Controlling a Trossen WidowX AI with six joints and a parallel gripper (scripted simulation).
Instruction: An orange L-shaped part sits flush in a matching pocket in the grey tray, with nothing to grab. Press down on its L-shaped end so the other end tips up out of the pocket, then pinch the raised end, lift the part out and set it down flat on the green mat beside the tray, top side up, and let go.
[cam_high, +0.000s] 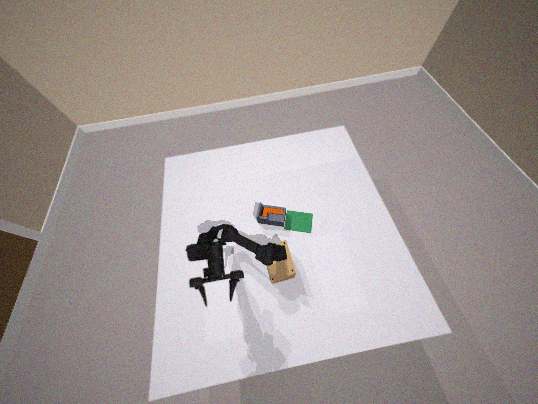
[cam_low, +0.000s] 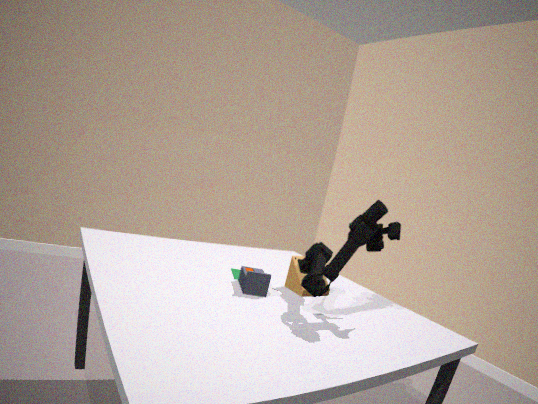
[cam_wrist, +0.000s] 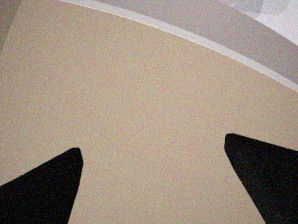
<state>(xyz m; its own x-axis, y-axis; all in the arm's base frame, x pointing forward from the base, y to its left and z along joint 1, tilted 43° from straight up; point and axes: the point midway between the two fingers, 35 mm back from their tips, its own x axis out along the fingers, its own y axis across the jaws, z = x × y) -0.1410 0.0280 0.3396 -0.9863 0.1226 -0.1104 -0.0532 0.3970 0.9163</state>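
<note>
The orange L-shaped part (cam_high: 272, 210) (cam_low: 249, 270) lies in the top of the grey tray (cam_high: 276, 219) (cam_low: 255, 284). It looks level there, though it is small in the top and exterior views. The green mat (cam_high: 301, 222) (cam_low: 235, 273) lies beside the tray, with nothing on it in the top view. My gripper (cam_high: 218, 303) (cam_wrist: 154, 149) is open and empty, its two black fingers wide apart. It is held away from the tray, on the other side of the arm. The wrist view shows neither part, tray nor mat.
A wooden wedge-shaped block (cam_high: 281, 273) (cam_low: 295, 281) stands under the arm's base, near the tray and mat. The black arm folds back over the white table (cam_high: 350, 225) (cam_low: 200, 320). The wrist view shows mostly beige wall (cam_wrist: 150, 80) and a strip of floor.
</note>
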